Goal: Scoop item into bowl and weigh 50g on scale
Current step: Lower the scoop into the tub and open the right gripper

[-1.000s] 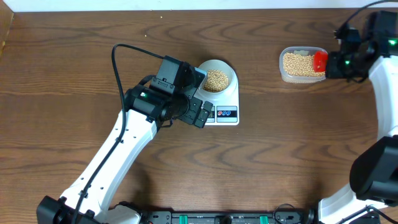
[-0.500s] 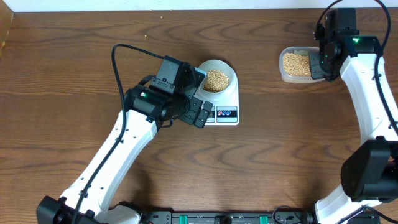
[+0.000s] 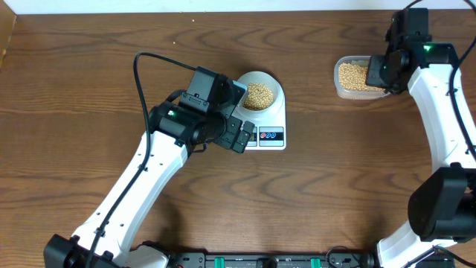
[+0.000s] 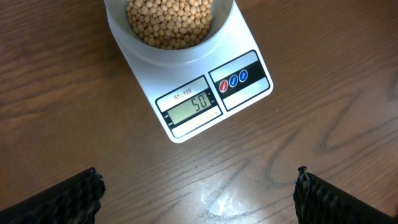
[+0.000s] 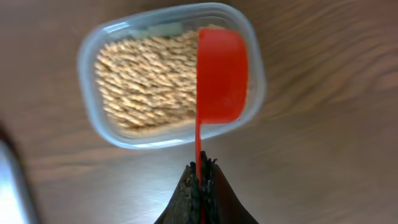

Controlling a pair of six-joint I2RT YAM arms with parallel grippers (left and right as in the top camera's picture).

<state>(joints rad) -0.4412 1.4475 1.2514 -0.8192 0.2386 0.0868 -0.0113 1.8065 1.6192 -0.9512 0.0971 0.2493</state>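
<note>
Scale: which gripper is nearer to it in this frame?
Left. The left gripper hovers open just beside the scale, at its display edge. The right gripper is far off over the clear tub, shut on a red scoop.

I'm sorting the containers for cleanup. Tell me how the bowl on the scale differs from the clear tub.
The bowl is round and opaque pale; the tub is rounded-rectangular and clear. The bowl sits on the scale; the tub sits on the table. A red scoop hangs over the tub, none over the bowl. Both hold tan beans.
</note>
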